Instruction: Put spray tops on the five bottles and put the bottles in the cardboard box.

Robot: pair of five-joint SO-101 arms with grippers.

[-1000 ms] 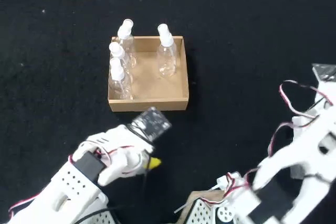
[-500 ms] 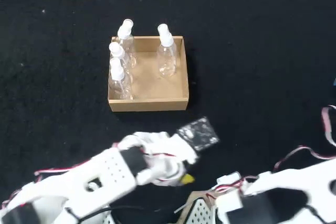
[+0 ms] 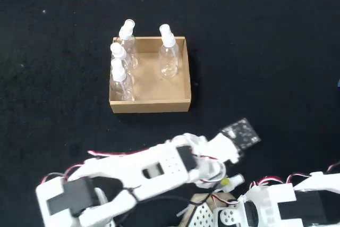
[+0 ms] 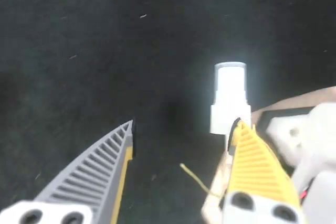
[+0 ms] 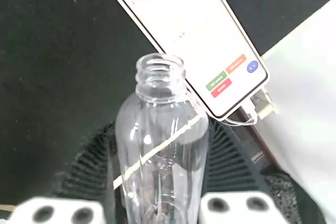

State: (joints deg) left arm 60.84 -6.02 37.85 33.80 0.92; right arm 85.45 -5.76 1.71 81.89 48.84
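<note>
Change: the left arm has swung rightward along the near table edge, and the right arm has drawn back to the near corner.

Progress: four capped bottles stand in the cardboard box, three along one wall and one apart. The fifth bottle has a bare neck and no top. Left to do, by my judgement: cap it and box it.

Right gripper: clenched around the fifth bottle's body, a smartphone beyond it.

Left gripper: fingers spread, holding nothing. The spray top lies on its side on the black table between them (hard against the yellow finger, well off the grey).
</note>
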